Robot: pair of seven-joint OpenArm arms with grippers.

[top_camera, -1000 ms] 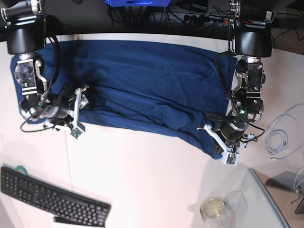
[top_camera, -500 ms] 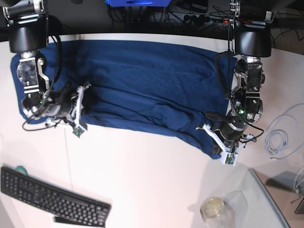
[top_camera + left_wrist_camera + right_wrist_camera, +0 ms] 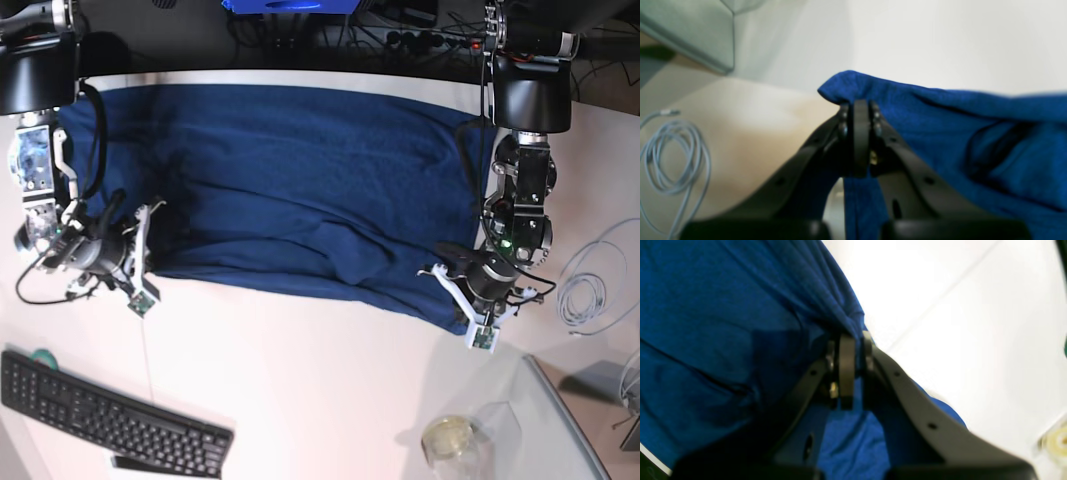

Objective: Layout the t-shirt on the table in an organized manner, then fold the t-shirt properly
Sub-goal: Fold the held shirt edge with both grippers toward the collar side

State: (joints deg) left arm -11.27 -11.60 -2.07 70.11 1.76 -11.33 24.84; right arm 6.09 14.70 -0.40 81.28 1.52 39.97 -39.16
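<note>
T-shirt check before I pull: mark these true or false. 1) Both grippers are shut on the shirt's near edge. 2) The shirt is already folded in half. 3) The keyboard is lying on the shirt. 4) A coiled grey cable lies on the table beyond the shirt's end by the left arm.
1) True. The left gripper and the right gripper each pinch the t-shirt, jaws closed on the fabric.
2) False. It lies spread wide across the table, wrinkled, with no clear half fold.
3) False. The keyboard sits on bare table nearer the camera, apart from the shirt.
4) True. The cable lies past the left arm, clear of the cloth.
</note>
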